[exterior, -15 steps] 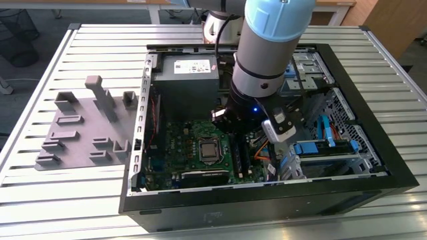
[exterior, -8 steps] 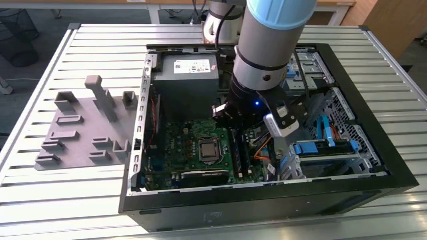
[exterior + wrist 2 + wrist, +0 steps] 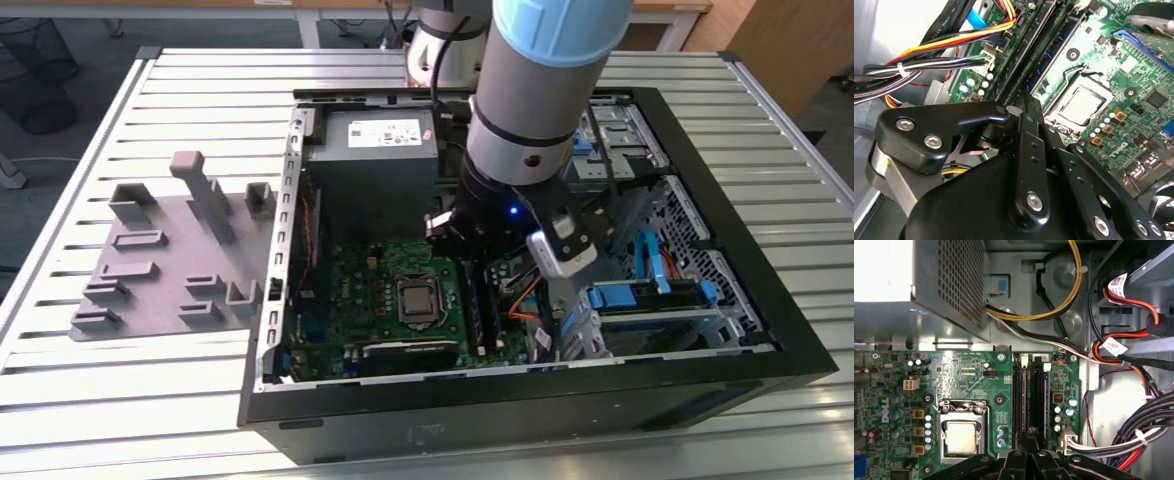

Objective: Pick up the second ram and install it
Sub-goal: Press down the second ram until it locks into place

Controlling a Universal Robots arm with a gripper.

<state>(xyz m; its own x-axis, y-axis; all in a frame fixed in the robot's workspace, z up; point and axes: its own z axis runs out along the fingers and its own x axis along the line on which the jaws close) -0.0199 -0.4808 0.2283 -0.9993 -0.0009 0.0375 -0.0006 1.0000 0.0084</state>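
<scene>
1. The arm [image 3: 534, 100] reaches down into the open computer case [image 3: 787, 330]. In the exterior view its wrist hides the fingertips and the far ends of the slot rails.
2. In both wrist views the gripper [image 3: 1029, 434] [image 3: 1029, 107] sits just above the near end of the two black slot rails [image 3: 1039, 395], beside the processor socket [image 3: 961, 435].
3. The fingers [image 3: 1030, 145] are drawn narrow, nearly together. Their tips are partly cut off by the gripper body, so it cannot be told whether a thin board is pinched between them.
4. The second ram is hard to make out. The rails look dark along their length, and a strip standing on edge there cannot be separated from the rail.
5. The grey holder tray [image 3: 147, 280] lies outside the case, on the exterior view's left.
6. Cable bundles [image 3: 1134, 430] run beside the motherboard [image 3: 969, 380].
</scene>
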